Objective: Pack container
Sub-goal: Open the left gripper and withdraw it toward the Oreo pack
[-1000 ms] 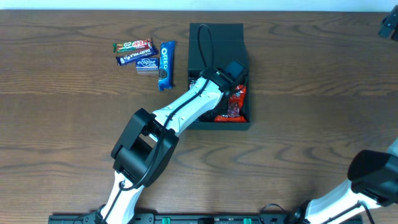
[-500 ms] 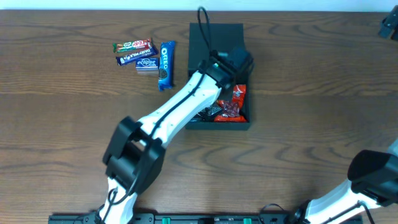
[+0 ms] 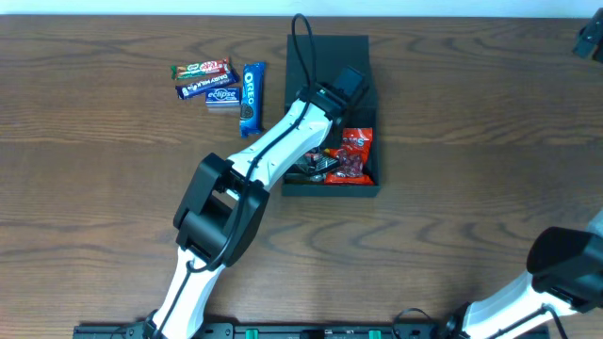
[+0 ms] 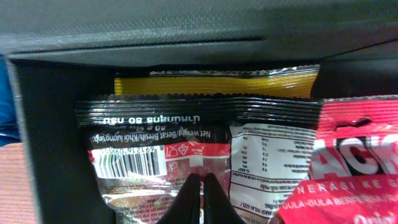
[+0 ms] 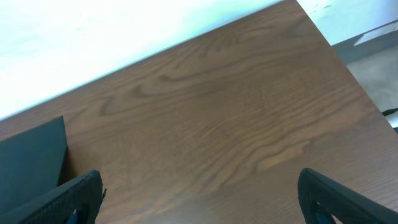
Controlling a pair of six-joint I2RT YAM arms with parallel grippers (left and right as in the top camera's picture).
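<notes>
The left claw (image 4: 199,198) is fully closed with nothing between its tips, and it hangs inside the container (image 3: 330,56), just above the black packet (image 4: 199,152). The container sits at the far centre of the surface (image 3: 94,188), its flap lid open toward the far edge.

Hazards, left to right:
- Four snack bars (image 3: 219,87) lie outside, left of the container, not yet packed. A closed claw cannot take them.
- Inside, the black packet overlaps the yellow packet (image 4: 214,84), with the red packet (image 3: 356,153) to the right. A low lift-out may snag them.
- The right claw (image 5: 199,199) is spread wide, empty, well to the right of the container.
</notes>
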